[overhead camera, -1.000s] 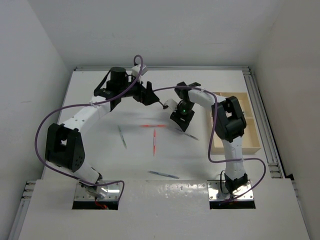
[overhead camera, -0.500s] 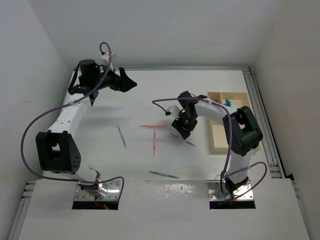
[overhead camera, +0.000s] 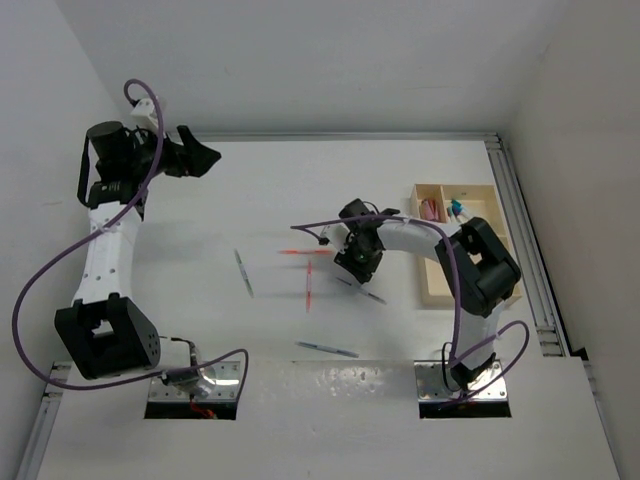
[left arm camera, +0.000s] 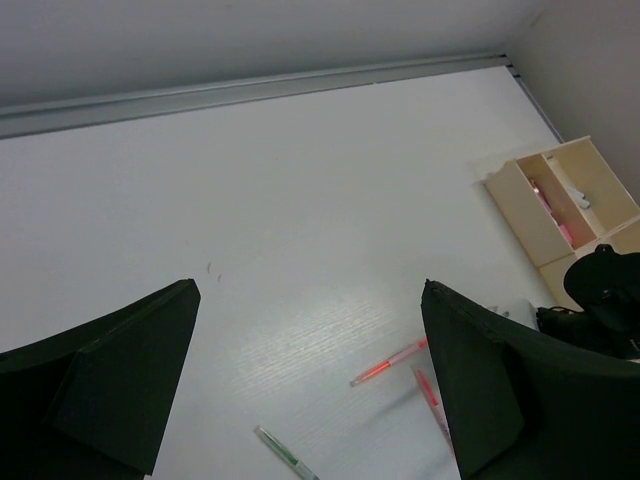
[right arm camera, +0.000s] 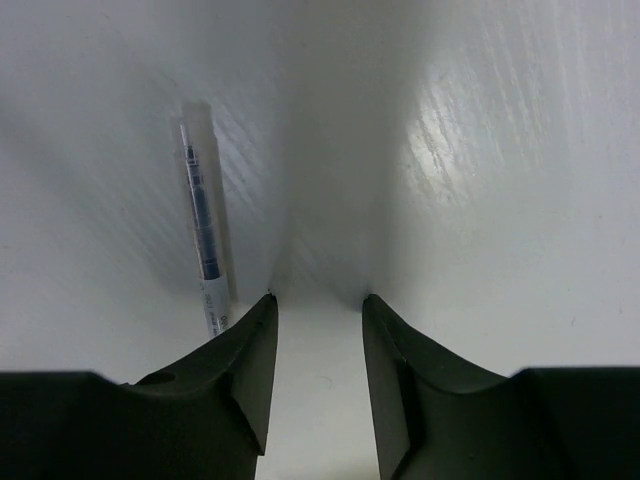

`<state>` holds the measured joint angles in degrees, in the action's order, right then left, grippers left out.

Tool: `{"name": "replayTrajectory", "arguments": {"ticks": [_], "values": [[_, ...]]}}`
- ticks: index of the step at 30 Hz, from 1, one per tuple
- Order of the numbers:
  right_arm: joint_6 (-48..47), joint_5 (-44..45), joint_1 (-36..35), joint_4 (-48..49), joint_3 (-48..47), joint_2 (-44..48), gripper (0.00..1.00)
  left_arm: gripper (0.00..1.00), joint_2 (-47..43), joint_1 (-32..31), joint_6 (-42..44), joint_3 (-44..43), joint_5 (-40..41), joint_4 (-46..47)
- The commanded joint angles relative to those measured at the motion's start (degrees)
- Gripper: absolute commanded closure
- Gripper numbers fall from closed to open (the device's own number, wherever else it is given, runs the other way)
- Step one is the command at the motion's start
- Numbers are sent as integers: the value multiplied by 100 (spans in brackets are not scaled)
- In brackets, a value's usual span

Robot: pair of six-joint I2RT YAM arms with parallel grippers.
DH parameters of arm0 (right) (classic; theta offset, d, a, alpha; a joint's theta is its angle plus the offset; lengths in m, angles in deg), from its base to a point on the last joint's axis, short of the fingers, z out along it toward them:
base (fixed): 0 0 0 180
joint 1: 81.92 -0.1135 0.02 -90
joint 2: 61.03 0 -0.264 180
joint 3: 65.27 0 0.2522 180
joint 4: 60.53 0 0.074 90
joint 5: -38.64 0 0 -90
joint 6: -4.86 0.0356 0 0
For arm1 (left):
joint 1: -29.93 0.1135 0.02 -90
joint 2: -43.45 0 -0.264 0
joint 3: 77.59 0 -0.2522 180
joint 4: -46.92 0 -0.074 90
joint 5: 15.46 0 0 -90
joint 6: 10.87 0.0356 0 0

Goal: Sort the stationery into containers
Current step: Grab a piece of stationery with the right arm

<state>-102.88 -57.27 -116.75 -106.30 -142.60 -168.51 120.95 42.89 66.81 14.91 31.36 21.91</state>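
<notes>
Several pens lie on the white table: two orange-red pens (overhead camera: pixel 300 253) (overhead camera: pixel 309 285), a grey-green pen (overhead camera: pixel 243 272), a blue pen (overhead camera: pixel 327 349) near the front, and another blue pen (overhead camera: pixel 362 291). My right gripper (overhead camera: pixel 350 268) is open and empty, tips down at the table (right arm camera: pixel 318 298), with that blue pen (right arm camera: pixel 203 225) just left of its left finger. My left gripper (overhead camera: pixel 205 152) is open and empty, high at the far left back (left arm camera: pixel 310 300). The wooden tray (overhead camera: pixel 440 290) at the right holds a pink block (overhead camera: pixel 430 208) and a teal-capped item (overhead camera: pixel 457 208) in its small sections.
The right arm's elbow (overhead camera: pixel 485 265) hangs over the tray's larger section. A metal rail (overhead camera: pixel 520 220) runs along the right edge. The left wrist view shows the tray (left arm camera: pixel 510 190), both orange-red pens (left arm camera: pixel 390 362) and the grey-green pen (left arm camera: pixel 285 455).
My left arm swung from the back centre to the far left back. My right gripper moved left and nearer, away from the tray toward the blue pen, uncovering the small sections.
</notes>
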Motion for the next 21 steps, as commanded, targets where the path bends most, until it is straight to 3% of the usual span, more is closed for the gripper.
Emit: {"name": "replayTrajectory", "arguments": {"ticks": [1, 7, 13, 21], "values": [[104, 169, -156, 344, 196, 34, 62, 0, -164, 137, 159, 61, -208, -396], [367, 309, -305, 441, 266, 324, 60, 0, -436, 269, 300, 368, -226, -334], [841, 117, -349, -77, -147, 719, 54, 0, -595, 313, 432, 465, -147, -370], [1079, -182, -656, -33, 415, 1133, 52, 0, -674, 322, 414, 553, -103, -343]]}}
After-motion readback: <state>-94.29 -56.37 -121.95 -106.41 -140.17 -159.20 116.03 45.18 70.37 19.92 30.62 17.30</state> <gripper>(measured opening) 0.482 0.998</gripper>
